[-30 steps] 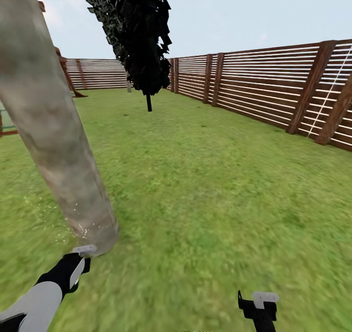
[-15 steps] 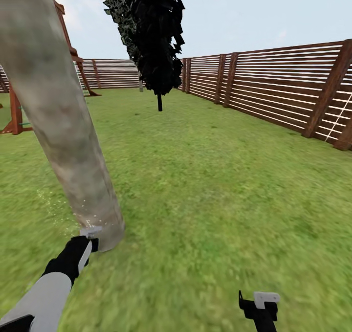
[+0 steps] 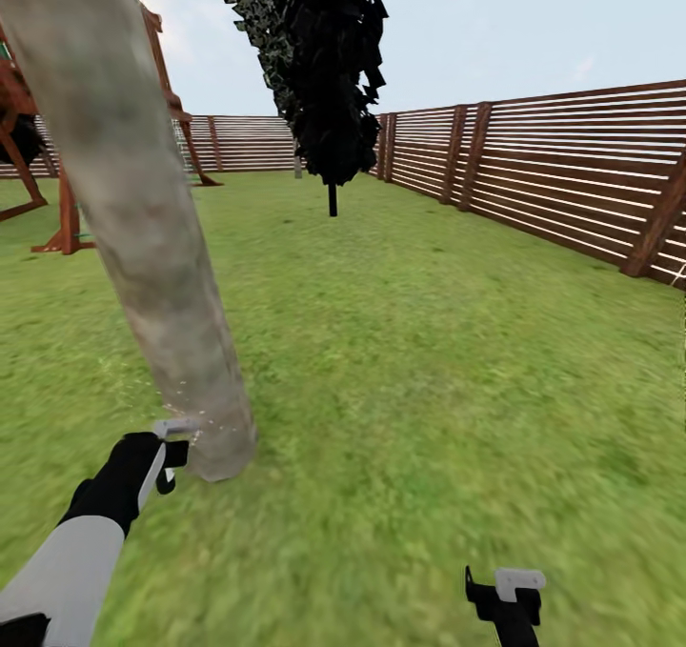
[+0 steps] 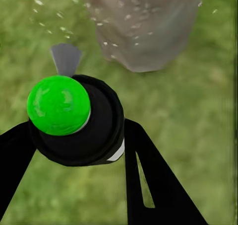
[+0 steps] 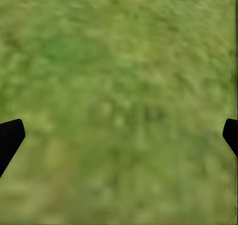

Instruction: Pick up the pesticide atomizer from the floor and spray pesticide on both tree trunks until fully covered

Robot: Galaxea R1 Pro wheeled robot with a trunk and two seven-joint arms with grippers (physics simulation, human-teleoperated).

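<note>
Left jaws (image 3: 164,456): closed around the pesticide atomizer (image 4: 74,118); in my left wrist view its black body sits between my two fingers (image 4: 153,185), green cap toward the camera, grey nozzle pointing at the bark.
Tree trunk (image 3: 143,218): straight ahead of my left jaws and just beside them; its long axis rises steeply, and the thick base meets the grass right past the nozzle.
Pesticide (image 4: 106,24): pale specks dot the lowest bark and the grass beside it; higher bark looks bare, so I judge coverage far from full.
Nearer arm: the left, by a wide margin.
Coming move: I judge the nozzle must tilt up along the trunk's length.
Floor (image 3: 429,361): open grass to the right of the trunk, room to swing round it.
Right jaws (image 5: 119,130): spread wide, empty, hanging over grass.
Edges: wooden fence (image 3: 572,180) far right; black conifer (image 3: 324,66) well behind.
</note>
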